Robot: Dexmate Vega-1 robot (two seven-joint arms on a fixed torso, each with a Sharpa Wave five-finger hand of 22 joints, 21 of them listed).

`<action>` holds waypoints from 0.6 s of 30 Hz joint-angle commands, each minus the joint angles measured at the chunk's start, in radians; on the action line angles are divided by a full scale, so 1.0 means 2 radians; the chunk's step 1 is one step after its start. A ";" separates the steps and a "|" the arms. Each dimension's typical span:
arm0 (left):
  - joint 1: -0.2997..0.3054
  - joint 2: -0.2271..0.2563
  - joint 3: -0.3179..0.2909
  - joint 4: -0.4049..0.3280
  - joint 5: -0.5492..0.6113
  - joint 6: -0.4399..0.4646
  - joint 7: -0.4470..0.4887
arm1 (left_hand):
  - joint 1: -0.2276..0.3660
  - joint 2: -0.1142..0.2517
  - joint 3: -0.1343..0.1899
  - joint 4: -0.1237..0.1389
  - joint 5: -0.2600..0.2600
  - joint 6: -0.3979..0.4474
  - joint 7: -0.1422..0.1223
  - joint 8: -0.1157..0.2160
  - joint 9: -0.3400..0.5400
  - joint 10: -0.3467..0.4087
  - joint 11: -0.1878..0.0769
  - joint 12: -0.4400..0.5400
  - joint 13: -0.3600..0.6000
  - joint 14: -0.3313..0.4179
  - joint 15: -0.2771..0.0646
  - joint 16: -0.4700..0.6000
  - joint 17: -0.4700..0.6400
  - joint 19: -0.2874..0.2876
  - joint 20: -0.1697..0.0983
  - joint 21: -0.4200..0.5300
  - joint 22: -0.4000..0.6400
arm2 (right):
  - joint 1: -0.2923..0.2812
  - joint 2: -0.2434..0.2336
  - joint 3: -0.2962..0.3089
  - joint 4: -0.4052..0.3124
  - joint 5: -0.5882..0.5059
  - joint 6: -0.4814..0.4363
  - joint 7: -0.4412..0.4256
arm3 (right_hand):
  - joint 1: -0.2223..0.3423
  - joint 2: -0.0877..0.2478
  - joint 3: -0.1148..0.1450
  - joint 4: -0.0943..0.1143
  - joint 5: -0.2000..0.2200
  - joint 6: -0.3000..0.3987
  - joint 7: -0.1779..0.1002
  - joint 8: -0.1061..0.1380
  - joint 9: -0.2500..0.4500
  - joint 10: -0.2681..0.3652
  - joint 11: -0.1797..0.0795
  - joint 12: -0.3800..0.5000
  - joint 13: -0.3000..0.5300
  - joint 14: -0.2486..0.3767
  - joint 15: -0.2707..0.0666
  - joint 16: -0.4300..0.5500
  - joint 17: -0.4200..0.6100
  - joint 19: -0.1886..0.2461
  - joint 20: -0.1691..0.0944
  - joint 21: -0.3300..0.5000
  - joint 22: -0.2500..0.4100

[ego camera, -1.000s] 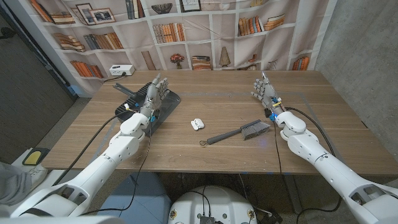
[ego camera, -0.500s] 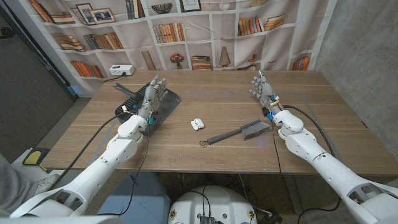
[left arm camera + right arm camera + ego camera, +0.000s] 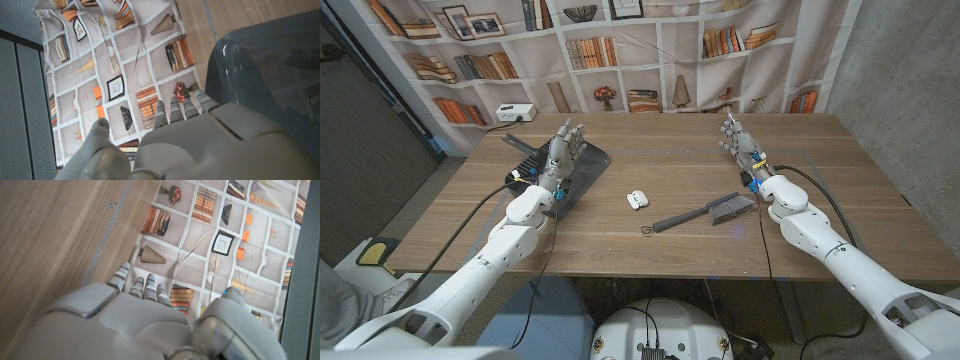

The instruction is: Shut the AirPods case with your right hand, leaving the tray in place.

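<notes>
White AirPods case (image 3: 636,199) mid-table, lid state too small to tell, dark tray (image 3: 582,165) partly behind left robot hand (image 3: 563,150), right robot hand (image 3: 740,141) empty, both with fingers apart.

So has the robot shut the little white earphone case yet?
Not yet. The AirPods case sits open in the middle of the table, untouched. The right hand is up and holding nothing, far from it, past the small brush. The left hand waits over the dark tray. Reaching over and closing the lid is all left.
</notes>
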 commanded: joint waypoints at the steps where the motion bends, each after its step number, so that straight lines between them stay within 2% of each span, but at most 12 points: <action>1: 0.011 0.007 -0.002 -0.026 0.009 0.008 0.017 | 0.004 0.001 0.000 -0.004 0.002 0.006 0.001 0.001 0.001 0.003 0.001 0.002 0.001 -0.006 0.000 0.001 0.002 -0.001 0.000 0.003 0.001 | -0.005 -0.023 -0.005 -0.017 -0.015 0.002 0.012 | 0.013 0.000 0.001 -0.009 -0.001 -0.006 -0.004 0.001 0.001 -0.001 -0.004 -0.001 0.000 -0.006 -0.006 -0.002 0.000 -0.006 -0.003 0.001 0.001; 4: 0.011 0.009 -0.001 -0.030 0.011 0.011 0.018 | 0.004 0.001 0.000 -0.004 0.002 0.006 0.001 0.001 0.001 0.003 0.000 0.002 0.001 -0.006 -0.001 0.001 0.002 -0.002 0.000 0.003 0.001 | -0.006 -0.022 -0.003 -0.014 -0.011 0.008 0.015 | 0.016 0.000 0.002 -0.010 0.000 -0.007 -0.005 0.001 0.001 -0.001 -0.004 -0.001 0.000 -0.007 -0.006 -0.002 0.000 -0.006 -0.003 0.001 0.001; 14: 0.012 0.010 0.005 -0.042 0.017 0.025 0.028 | 0.004 0.002 0.000 -0.005 0.002 0.006 0.001 0.001 0.001 0.004 0.002 0.002 0.001 -0.006 0.000 0.001 0.002 -0.002 0.000 0.003 0.001 | -0.016 -0.043 -0.002 -0.032 -0.022 0.009 0.022 | 0.036 0.003 0.009 -0.021 0.000 -0.014 -0.008 0.001 0.001 -0.011 -0.007 -0.005 -0.001 -0.016 -0.008 -0.003 -0.001 -0.012 -0.004 0.001 0.000; 18: 0.013 0.009 0.007 -0.046 0.020 0.029 0.033 | 0.005 0.002 0.000 -0.005 0.002 0.006 0.001 0.001 0.001 0.004 0.003 0.002 0.001 -0.006 0.000 0.001 0.002 -0.002 -0.001 0.003 0.001 | -0.018 -0.063 -0.004 -0.052 -0.039 -0.005 0.019 | 0.042 0.004 0.011 -0.025 0.000 -0.017 -0.009 0.000 0.001 -0.014 -0.008 -0.006 -0.001 -0.018 -0.010 -0.003 -0.002 -0.013 -0.005 0.001 0.000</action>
